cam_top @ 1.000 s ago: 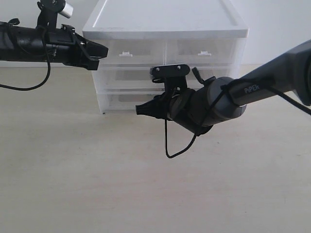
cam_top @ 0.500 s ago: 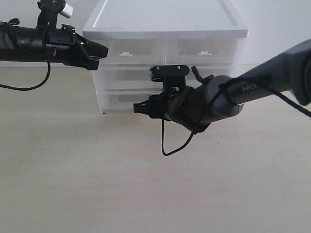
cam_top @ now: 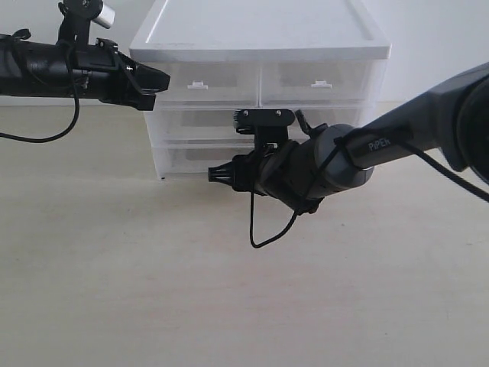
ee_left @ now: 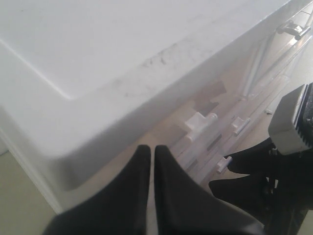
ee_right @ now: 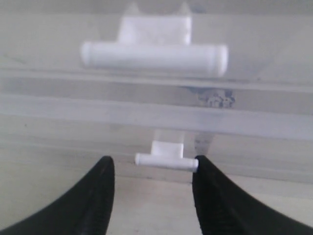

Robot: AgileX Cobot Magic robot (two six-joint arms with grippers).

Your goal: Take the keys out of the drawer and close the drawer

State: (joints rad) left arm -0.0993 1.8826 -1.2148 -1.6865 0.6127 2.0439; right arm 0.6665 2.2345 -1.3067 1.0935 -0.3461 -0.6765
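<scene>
**Right gripper open at the bottom drawer's handle, left gripper closed on nothing**

Exterior view: My right gripper (cam_top: 217,174) sits low, close in front of the white plastic cabinet (cam_top: 260,34). It is level with the lowest full-width translucent white plastic drawer (cam_top: 187,159). That drawer looks flush with the wide tier above it, so shut. My left gripper (cam_top: 159,79) hangs high at the cabinet's upper left corner, well apart from the right one. The cabinet stands on a pale beige table (cam_top: 114,290).

Left wrist view: My 2 black left fingers (ee_left: 137,196) lie almost together, with a thin sliver between them and nothing in it. They are closed and empty, just beside the rim of the cabinet's white top.

Right wrist view: My 2 black right fingers (ee_right: 100,196) stand apart, open. The drawer's small white tab handle (ee_right: 166,157) lies between their tips. 1 fingertip is at the handle's end, touching or just beside it; I cannot tell which. The other is clear of it. The bigger white bar handle (ee_right: 154,54) of the tier above shows blurred.

I cannot make out the gold-coloured keys on their black strap in any view.
</scene>
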